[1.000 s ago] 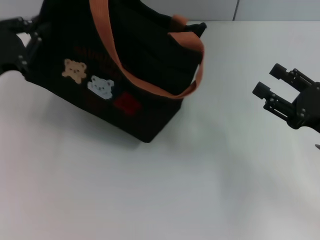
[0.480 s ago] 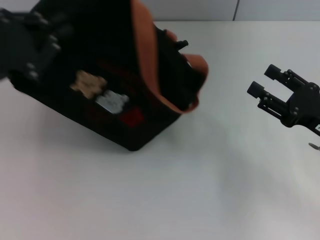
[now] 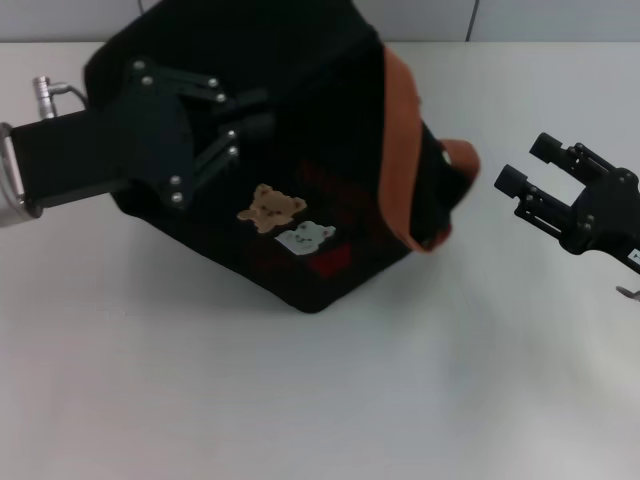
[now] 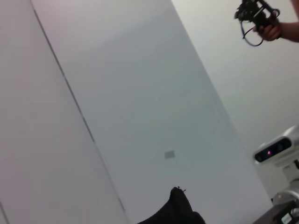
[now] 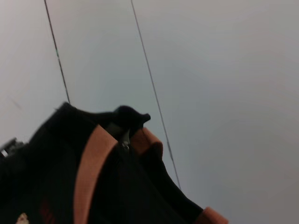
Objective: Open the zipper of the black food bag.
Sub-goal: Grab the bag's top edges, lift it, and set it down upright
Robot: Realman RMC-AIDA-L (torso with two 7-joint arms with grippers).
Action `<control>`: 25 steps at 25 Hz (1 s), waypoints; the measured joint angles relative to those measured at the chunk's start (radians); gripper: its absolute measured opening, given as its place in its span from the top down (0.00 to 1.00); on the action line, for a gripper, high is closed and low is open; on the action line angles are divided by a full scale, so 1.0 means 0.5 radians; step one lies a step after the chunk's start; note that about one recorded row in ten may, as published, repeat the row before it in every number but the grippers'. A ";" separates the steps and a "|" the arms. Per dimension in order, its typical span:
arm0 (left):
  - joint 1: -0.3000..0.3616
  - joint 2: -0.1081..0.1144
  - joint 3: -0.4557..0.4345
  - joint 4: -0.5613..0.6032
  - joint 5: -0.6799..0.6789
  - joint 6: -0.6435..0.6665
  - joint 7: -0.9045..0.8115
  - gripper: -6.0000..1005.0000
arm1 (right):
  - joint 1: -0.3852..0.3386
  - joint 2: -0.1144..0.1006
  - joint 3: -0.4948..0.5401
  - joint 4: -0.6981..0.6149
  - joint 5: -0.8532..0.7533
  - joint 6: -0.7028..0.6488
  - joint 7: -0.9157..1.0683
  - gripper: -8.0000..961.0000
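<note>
The boxy black fabric food bag with orange-brown webbing handles sits tilted, slightly left of centre. The left gripper is pressed against its left side; finger state cannot be told. The right gripper, fingers spread and empty, waits just right of the bag. The thin black zipper appears closed; opening not begun.

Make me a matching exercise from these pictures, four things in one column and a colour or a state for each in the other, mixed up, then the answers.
Things:
1. right gripper
2. handles
3. left gripper
4. table

Colour or state:
A. orange-brown webbing
B. white
C. open, clear of the bag
D. pressed against the black food bag

Pairs: 1-C, 2-A, 3-D, 4-B
</note>
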 joint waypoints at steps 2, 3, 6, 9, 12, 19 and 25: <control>-0.024 0.000 0.018 -0.002 -0.008 -0.001 -0.006 0.90 | 0.000 0.000 -0.001 0.009 0.000 0.029 0.000 0.24; -0.037 0.000 0.023 -0.002 -0.009 -0.002 -0.009 0.90 | -0.005 0.000 -0.008 0.014 0.000 0.055 0.000 0.24; -0.095 0.000 0.109 -0.003 -0.011 -0.032 -0.027 0.90 | -0.023 0.000 -0.003 0.015 0.000 0.073 0.000 0.24; -0.117 -0.001 0.194 -0.004 -0.014 -0.079 -0.037 0.90 | -0.070 0.000 0.100 0.016 0.000 0.062 0.000 0.24; -0.142 -0.007 0.313 -0.019 -0.031 -0.159 -0.040 0.90 | -0.099 0.000 0.203 0.017 0.000 0.065 -0.009 0.24; -0.164 -0.009 0.554 -0.076 -0.197 -0.250 -0.019 0.91 | -0.099 0.000 0.296 0.130 0.000 0.344 -0.212 0.24; -0.159 -0.010 0.672 -0.078 -0.305 -0.258 -0.018 0.91 | -0.024 0.002 0.260 0.347 -0.017 0.446 -0.457 0.24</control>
